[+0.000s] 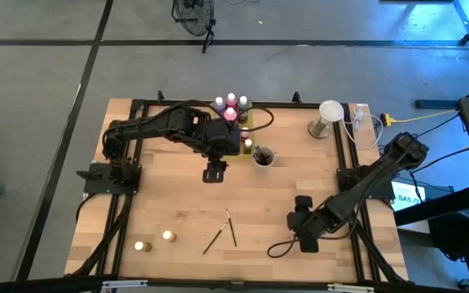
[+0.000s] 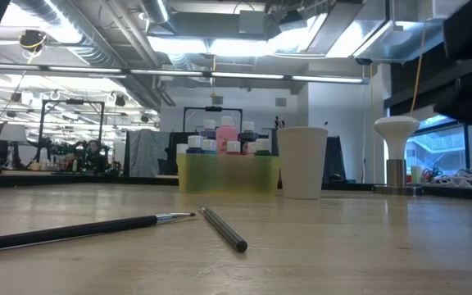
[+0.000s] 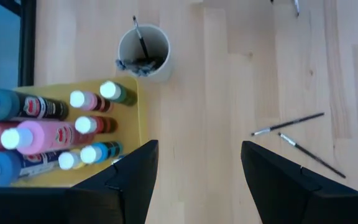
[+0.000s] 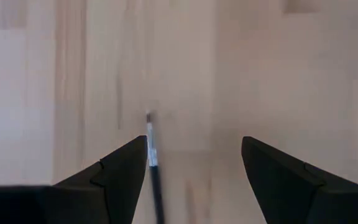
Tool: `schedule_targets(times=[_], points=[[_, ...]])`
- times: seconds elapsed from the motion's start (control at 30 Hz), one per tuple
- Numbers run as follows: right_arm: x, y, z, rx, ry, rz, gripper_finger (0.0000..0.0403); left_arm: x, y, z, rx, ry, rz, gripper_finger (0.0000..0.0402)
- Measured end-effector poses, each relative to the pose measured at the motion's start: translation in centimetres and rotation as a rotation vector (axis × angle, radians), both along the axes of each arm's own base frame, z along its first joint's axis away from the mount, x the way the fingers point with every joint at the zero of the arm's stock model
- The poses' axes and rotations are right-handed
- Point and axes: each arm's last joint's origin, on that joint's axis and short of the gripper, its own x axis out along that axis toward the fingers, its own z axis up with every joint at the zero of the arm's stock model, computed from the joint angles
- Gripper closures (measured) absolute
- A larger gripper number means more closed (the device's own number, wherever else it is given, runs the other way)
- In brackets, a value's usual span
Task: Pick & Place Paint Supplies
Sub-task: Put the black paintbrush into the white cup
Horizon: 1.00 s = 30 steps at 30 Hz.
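Note:
Several paint bottles point(image 1: 231, 106) point(image 3: 42, 134) stand in a yellow tray point(image 1: 249, 120) point(image 2: 228, 174) at the table's far middle. Beside the tray a pale cup point(image 1: 263, 155) point(image 3: 145, 50) holds brushes. Two thin dark brushes point(image 1: 222, 232) point(image 3: 288, 124) lie on the wood near the front, and two small yellow-capped bottles point(image 1: 155, 240) stand at the near left. My left gripper point(image 1: 214, 172) point(image 3: 197, 168) hangs open above bare wood beside the tray. My right gripper point(image 1: 301, 221) point(image 4: 194, 162) is open over the near right. A brush point(image 4: 151, 146) shows below it, close to one finger.
A white mushroom-shaped object on a metal stem point(image 1: 326, 118) point(image 2: 396, 156) stands at the far right, with pale cables point(image 1: 365, 122) beside it. A black cable loop point(image 1: 279, 248) lies near my right gripper. Black frame rails point(image 1: 120, 203) run along the table's left and right sides.

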Motion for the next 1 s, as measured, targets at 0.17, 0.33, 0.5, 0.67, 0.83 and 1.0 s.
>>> schedule_targets(times=[0.17, 0.33, 0.5, 0.67, 0.83, 1.0], points=[[0.9, 1.2, -1.6, 0.080, 0.018, 0.038, 0.0139, 0.2, 0.0, 0.1, 0.003, -0.026, 0.002, 0.0176], [1.7, 2.1, -3.0, 0.136, 0.025, 0.087, 0.0139, 0.4, 0.1, 0.2, 0.044, -0.050, 0.063, 0.0176], [1.7, 2.3, -3.6, 0.115, 0.036, 0.077, 0.0139, 0.3, 0.3, 0.3, 0.062, -0.065, 0.155, 0.0176], [1.7, 2.2, -3.6, 0.095, 0.025, 0.067, 0.0146, 0.4, 0.3, 0.2, 0.058, -0.066, 0.163, 0.0176], [1.7, 2.1, -3.7, 0.075, 0.030, 0.062, 0.0177, 0.4, 0.3, 0.3, 0.056, -0.075, 0.163, 0.0176], [1.6, 2.0, -3.8, 0.067, 0.033, 0.060, 0.0207, 0.5, 0.3, 0.3, 0.054, -0.084, 0.163, 0.0176]])
